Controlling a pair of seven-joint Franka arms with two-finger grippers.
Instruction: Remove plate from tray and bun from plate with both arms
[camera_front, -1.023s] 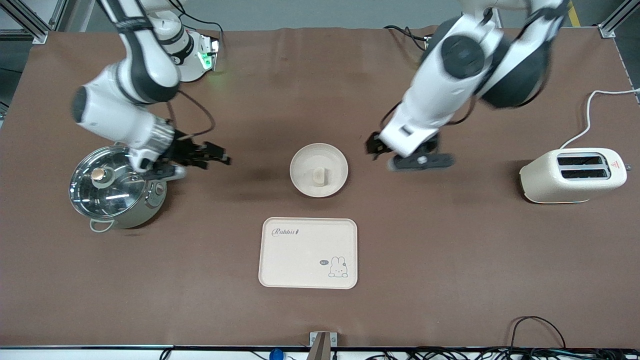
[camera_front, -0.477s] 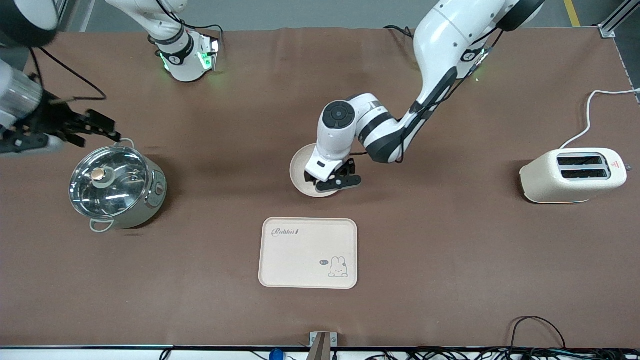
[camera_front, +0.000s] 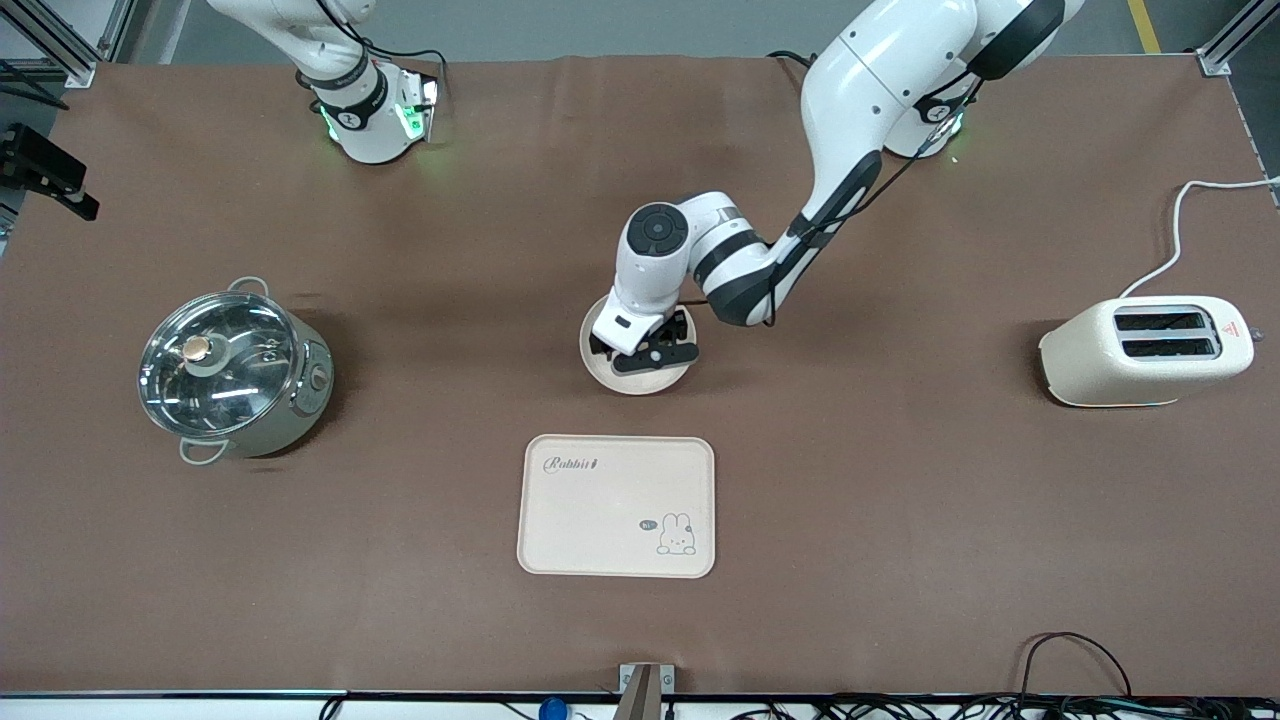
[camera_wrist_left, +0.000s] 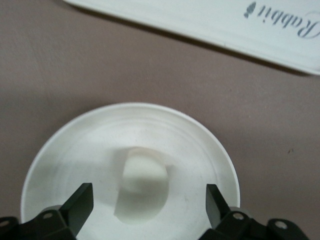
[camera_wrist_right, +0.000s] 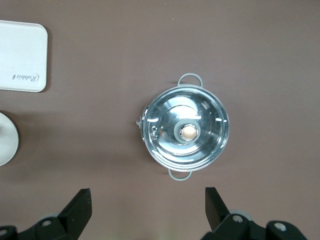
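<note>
The round cream plate (camera_front: 628, 384) sits on the table, farther from the front camera than the cream "Rabbit" tray (camera_front: 616, 505), which holds nothing. My left gripper (camera_front: 645, 352) is down over the plate and hides the bun in the front view. In the left wrist view the pale bun (camera_wrist_left: 142, 180) lies in the middle of the plate (camera_wrist_left: 125, 109), between my open fingers (camera_wrist_left: 80, 202), which do not touch it. The tray's edge (camera_wrist_left: 200, 15) shows there too. My right gripper (camera_front: 50, 175) is open and empty, high up at the right arm's end of the table.
A steel pot with a glass lid (camera_front: 232, 362) stands toward the right arm's end; it also shows in the right wrist view (camera_wrist_right: 187, 131). A cream toaster (camera_front: 1145, 350) with its cord stands toward the left arm's end.
My left arm has swung in and lowered its gripper over the plate and bun. My right arm has lifted away from the pot toward its end of the table.
</note>
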